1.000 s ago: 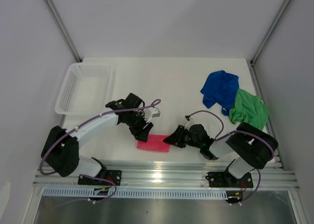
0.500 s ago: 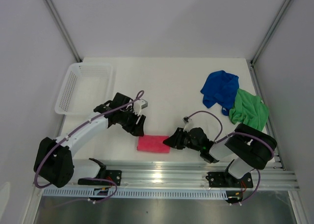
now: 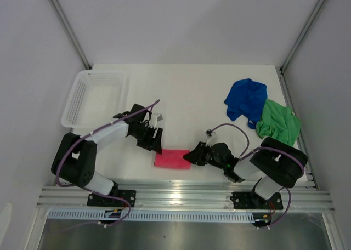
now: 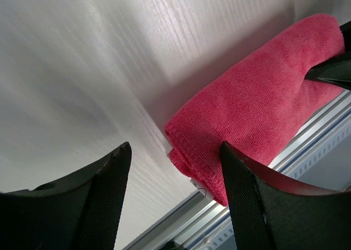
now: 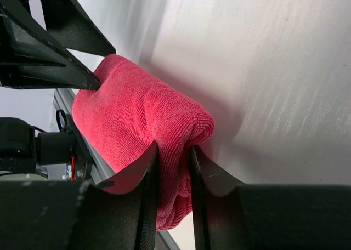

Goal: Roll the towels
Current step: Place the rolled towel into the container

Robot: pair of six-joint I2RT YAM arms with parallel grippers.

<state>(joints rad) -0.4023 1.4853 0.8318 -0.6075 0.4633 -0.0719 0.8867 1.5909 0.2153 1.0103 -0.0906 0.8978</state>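
The right tool (image 3: 188, 156) is pinching the pink towel (image 3: 171, 158). The left tool (image 3: 156, 146) is gaping wide at its left end.

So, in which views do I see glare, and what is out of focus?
Top external: glare on the silver metal rail at the near edge. Left wrist: fingers of the left hand dark and soft; the rolled pink-red microfibre towel sharp. Right wrist: towel weave sharp, right hand fingers soft.
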